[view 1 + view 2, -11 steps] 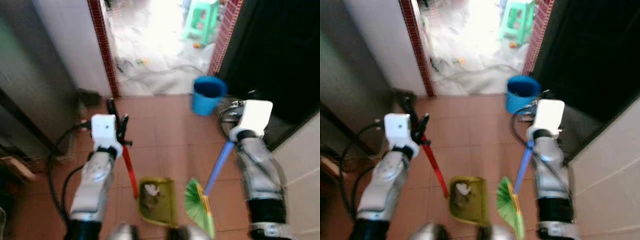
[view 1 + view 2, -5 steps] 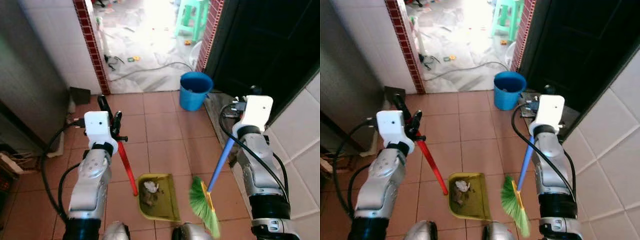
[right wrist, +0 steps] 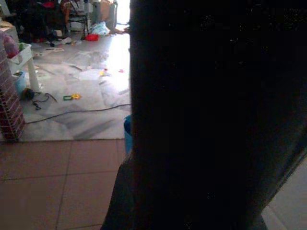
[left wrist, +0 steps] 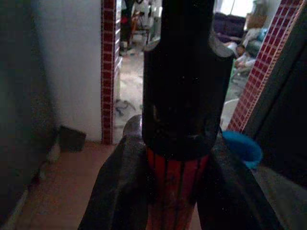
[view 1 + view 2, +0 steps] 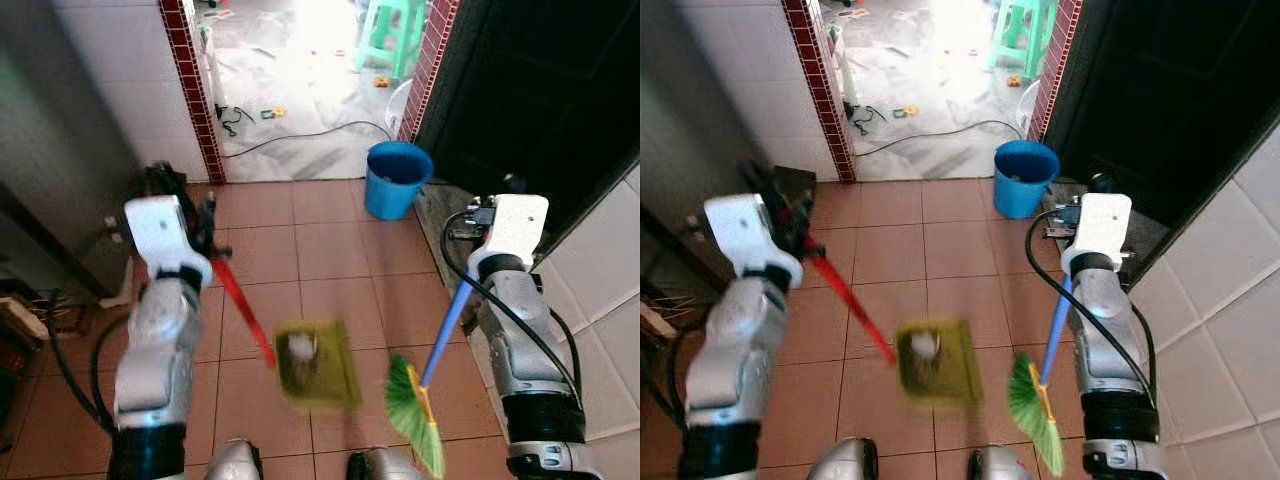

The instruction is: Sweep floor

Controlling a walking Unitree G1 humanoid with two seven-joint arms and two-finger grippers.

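My left gripper (image 5: 203, 228) is shut on the red handle (image 5: 243, 312) of a yellow-green dustpan (image 5: 318, 352). The pan is blurred in motion over the terracotta tiles, with a pale clump of debris (image 5: 298, 345) in it. In the left wrist view my fingers (image 4: 120, 191) clamp the red handle (image 4: 175, 191) below its black end. My right gripper (image 5: 478, 218) is shut on the blue handle (image 5: 445, 330) of a broom. Its green bristles (image 5: 415, 418) hang near the floor, right of the pan. A dark shape close to the lens blocks much of the right wrist view.
A blue bucket (image 5: 397, 178) stands at the doorway threshold, beside a dark door (image 5: 540, 90). Red-tiled door jambs (image 5: 198, 90) frame a bright room with a cable (image 5: 300, 135) and a green stool (image 5: 392, 40). A grey cabinet (image 5: 50, 170) stands left, a white tiled wall (image 5: 600, 290) right.
My left arm has swung to the left, and the dustpan has shifted away from me and is now motion-blurred. The broom and right arm have barely moved.
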